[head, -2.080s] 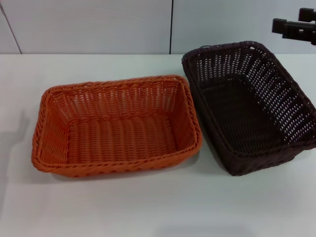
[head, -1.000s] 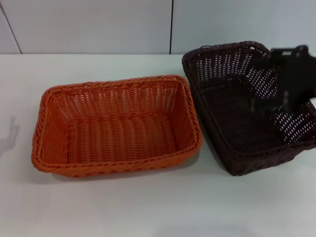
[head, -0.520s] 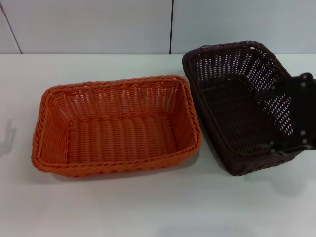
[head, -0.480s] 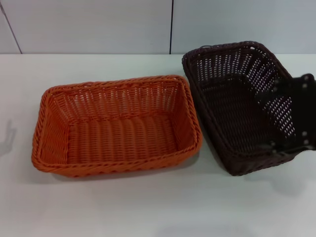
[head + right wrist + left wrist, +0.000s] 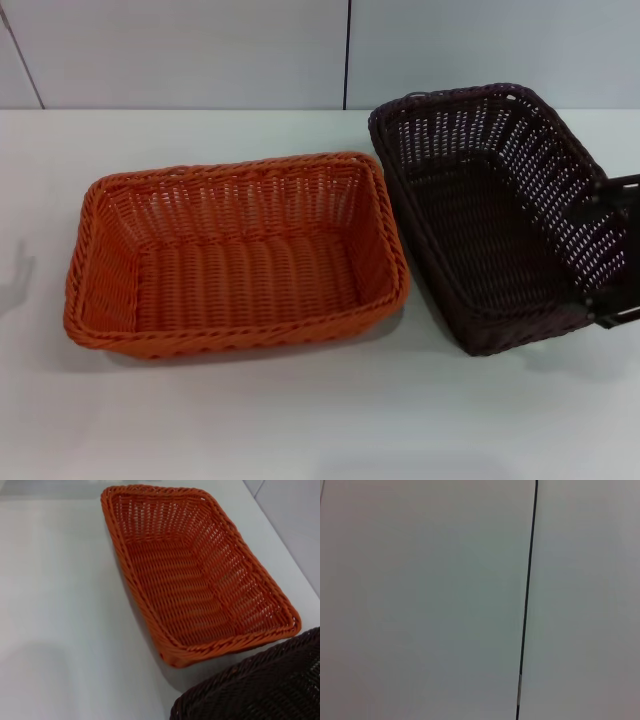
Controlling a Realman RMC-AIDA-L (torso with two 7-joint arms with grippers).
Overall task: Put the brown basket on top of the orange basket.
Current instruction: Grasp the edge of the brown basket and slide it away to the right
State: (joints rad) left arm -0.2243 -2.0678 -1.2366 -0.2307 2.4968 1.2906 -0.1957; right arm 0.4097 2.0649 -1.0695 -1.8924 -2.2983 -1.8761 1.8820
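Brown basket [image 5: 490, 215], right of frame on white table [image 5: 300, 420], beside orange basket [image 5: 235, 250] at centre-left; right gripper [image 5: 615, 250] at its right-hand wall, finger state indeterminable; risk: shallow one-sided rim hold, basket tilting or slipping on lift.

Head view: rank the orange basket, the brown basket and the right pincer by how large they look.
1. orange basket, largest, though only slightly
2. brown basket, near enough in size that the order is unsure
3. right pincer, smallest; cut off by the picture's edge
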